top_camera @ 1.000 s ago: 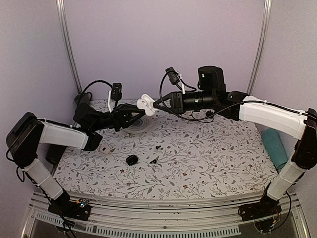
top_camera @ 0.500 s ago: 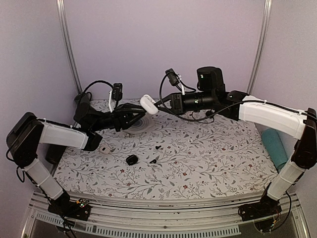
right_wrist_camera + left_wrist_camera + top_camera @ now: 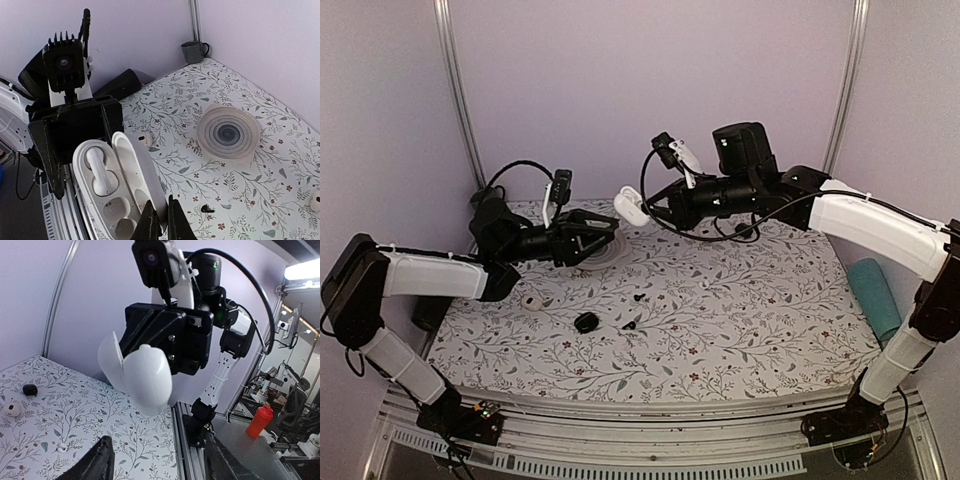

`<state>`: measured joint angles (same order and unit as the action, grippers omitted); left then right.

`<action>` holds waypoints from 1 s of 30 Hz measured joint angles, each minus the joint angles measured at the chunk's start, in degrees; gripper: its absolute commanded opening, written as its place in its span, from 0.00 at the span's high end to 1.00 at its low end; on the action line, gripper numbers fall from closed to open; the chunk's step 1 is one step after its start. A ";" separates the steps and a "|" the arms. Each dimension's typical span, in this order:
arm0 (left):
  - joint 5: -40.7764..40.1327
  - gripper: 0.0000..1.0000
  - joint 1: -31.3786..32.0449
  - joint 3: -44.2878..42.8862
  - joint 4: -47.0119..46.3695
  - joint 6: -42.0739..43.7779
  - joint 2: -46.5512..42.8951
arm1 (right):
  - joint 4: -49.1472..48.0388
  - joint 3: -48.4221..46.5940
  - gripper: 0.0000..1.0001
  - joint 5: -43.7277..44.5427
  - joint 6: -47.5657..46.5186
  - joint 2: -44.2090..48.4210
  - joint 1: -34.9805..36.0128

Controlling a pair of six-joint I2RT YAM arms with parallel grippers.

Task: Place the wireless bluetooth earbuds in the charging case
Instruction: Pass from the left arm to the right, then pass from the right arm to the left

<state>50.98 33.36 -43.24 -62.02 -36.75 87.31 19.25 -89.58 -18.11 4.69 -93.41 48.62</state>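
Fingers of R gripper [image 3: 161, 220] clamped on rim of white plastic charging case [image 3: 117, 180], lid open, held in air above floral-print bench [image 3: 740, 320]. L gripper [image 3: 159, 452] fingers spread, empty, near case. One glossy white earbud [image 3: 99, 172] seated in case; second white earbud [image 3: 144, 139] lies on bench.

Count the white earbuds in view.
2 earbuds: one seated in the open charging case held by the right fingers, one loose on the table below the right arm. Other white specks unclear.
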 measured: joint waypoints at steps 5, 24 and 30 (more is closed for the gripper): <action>-0.04 0.38 0.00 -2.32 7.85 2.84 -0.74 | 3.69 -1.90 0.97 9.42 -6.19 0.02 3.10; 1.14 0.45 0.00 -11.26 34.07 16.00 -2.56 | 10.03 -5.07 0.97 19.61 -15.50 -0.09 6.34; 2.40 0.45 0.02 -12.20 36.15 16.87 -2.56 | 10.64 -5.92 0.97 21.07 -16.61 -0.98 7.43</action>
<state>53.39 33.39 -55.44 -25.87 -19.88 84.75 29.89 -95.50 2.96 -11.92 -94.39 56.05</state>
